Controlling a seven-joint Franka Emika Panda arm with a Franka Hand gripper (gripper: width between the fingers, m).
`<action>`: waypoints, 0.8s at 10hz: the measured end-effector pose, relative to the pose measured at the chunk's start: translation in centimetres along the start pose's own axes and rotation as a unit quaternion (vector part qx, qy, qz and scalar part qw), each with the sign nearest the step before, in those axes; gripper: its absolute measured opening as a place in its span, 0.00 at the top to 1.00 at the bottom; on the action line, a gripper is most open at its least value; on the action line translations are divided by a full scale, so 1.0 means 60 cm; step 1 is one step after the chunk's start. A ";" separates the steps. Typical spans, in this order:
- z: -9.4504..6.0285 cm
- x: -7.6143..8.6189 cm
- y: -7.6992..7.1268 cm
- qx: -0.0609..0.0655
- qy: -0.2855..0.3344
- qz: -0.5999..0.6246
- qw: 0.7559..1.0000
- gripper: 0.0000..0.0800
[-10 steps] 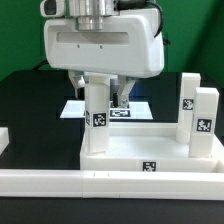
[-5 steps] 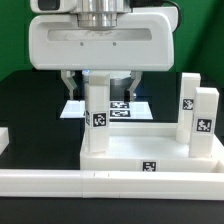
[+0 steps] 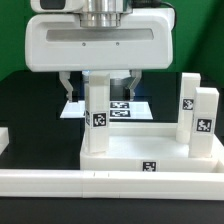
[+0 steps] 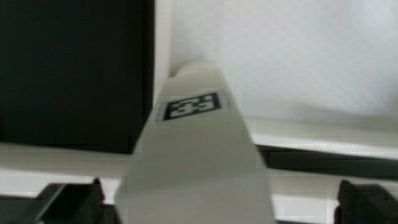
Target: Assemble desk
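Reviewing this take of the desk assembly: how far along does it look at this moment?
Done, apparently: three legs stand upright on the tabletop, two at the exterior view's right, one nearer the left. Whether they are fully screwed in cannot be told.

In hand: the gripper is open, its fingers either side of the left leg's top, not clamping it.

Left: a fourth leg is not in view.

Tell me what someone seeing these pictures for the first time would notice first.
The big white gripper fills the upper middle of the exterior view, its jaws open on either side of an upright leg block standing in the tabletop. Toward the exterior view's right, two more leg blocks stand upright on the same tabletop. In the wrist view, that tagged leg block rises between the two dark fingertips.
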State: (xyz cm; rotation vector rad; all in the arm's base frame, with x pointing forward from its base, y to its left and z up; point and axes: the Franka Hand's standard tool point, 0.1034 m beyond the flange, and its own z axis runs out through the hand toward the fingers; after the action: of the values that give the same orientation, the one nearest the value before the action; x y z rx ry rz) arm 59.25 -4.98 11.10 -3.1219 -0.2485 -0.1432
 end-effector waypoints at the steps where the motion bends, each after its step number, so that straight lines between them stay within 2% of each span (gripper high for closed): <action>1: 0.000 0.000 0.002 0.000 0.000 -0.026 1.000 0.19; 2: 0.000 -0.001 0.003 0.000 0.000 -0.041 0.999 0.19; 3: 0.000 -0.001 0.003 0.000 0.000 -0.045 0.999 0.34; 4: 0.000 -0.001 0.003 0.000 0.000 -0.044 0.999 0.34; 6: 0.000 -0.001 0.003 0.000 0.000 -0.044 0.999 0.64; 8: 0.000 -0.001 0.003 0.000 0.000 -0.044 0.999 0.64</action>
State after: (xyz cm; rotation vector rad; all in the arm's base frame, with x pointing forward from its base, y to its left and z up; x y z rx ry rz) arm 59.22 -5.19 11.09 -3.1119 -0.3874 -0.1433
